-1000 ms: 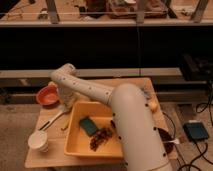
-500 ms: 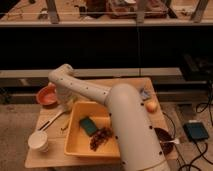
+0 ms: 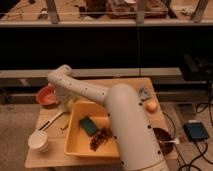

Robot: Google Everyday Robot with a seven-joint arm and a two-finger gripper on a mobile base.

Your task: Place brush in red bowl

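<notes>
Clearance over the table (image 3: 55, 151), as I see it from the console. My arm (image 3: 122, 117) spans the yellow tub (image 3: 77, 145) and closes off the middle. The gripper (image 3: 67, 104) hangs at the tub's far left corner, just beside the red bowl (image 3: 47, 95). The brush (image 3: 52, 121) and a white cup (image 3: 39, 141) crowd the left strip. Bare wood shows between cup and tub.

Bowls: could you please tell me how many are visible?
2: red bowl far left; dark bowl right, partly hidden by the arm. The gripper hangs beside the red bowl.
</notes>
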